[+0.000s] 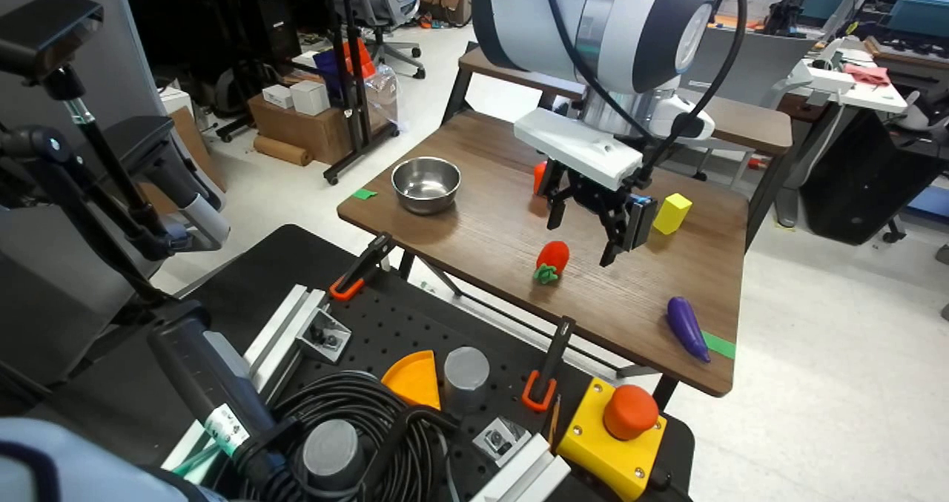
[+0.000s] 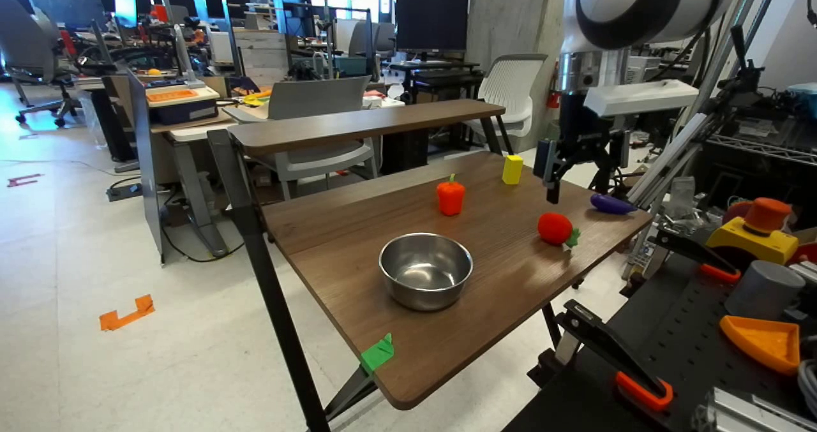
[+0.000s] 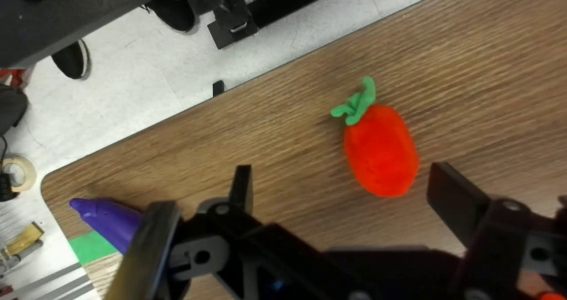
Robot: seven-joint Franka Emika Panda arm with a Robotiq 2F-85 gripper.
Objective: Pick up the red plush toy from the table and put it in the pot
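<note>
Your black claw (image 3: 339, 176): apart, likely to straddle | red green-topped plush toy (image 3: 382, 153): wrist-view centre-right | round silver metal pot (image 2: 426, 277): exterior-view centre, likely drop-ready

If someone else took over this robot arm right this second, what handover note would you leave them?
Gripper: open, holding nothing, above the table.
Red plush toy: lying on the table, right of centre in the wrist view.
Pot: upright on the table, apart from the toy, nothing visible inside.
Done: no grip or placing yet.
Left: probably line up, lower, grip the toy, lift it, carry it to the pot and let go inside.
</note>
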